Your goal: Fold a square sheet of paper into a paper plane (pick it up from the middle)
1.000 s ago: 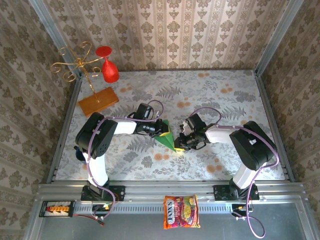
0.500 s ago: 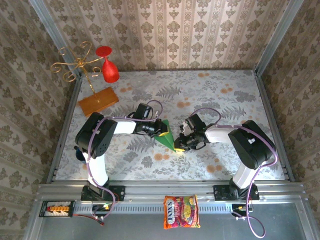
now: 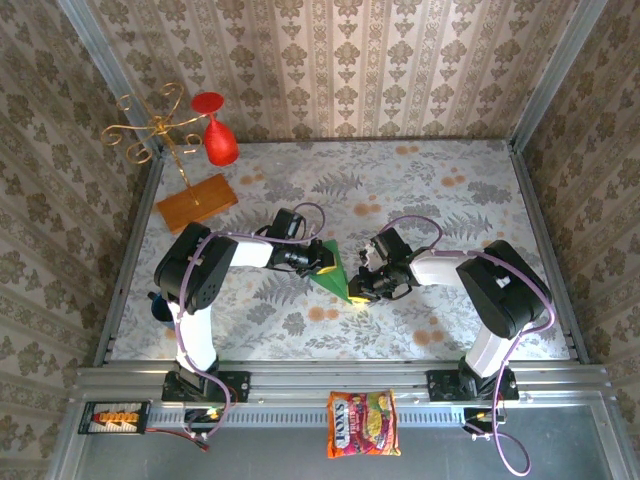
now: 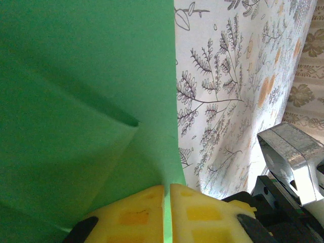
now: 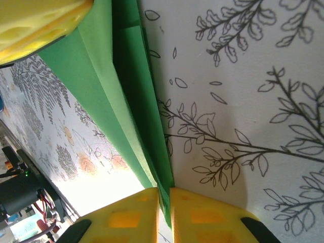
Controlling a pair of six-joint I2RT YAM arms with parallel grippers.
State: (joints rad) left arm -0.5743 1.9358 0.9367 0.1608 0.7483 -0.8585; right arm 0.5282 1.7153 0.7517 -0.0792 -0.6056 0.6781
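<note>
Right of the orange-brown board (image 3: 196, 203), toward table centre, green paper plane (image 3: 336, 274) lies betw. both arms. L gripper (image 4: 167, 205) pinched nearly closed on its edge; R gripper (image 5: 165, 205) likewise clamps the folded layers.

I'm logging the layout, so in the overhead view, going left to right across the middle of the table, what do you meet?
Left arm → left gripper → folded green paper → right gripper → right arm.

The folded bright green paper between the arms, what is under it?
The grey fern-printed tablecloth lies beneath the folded bright green paper; the patch directly under it is hidden.
</note>
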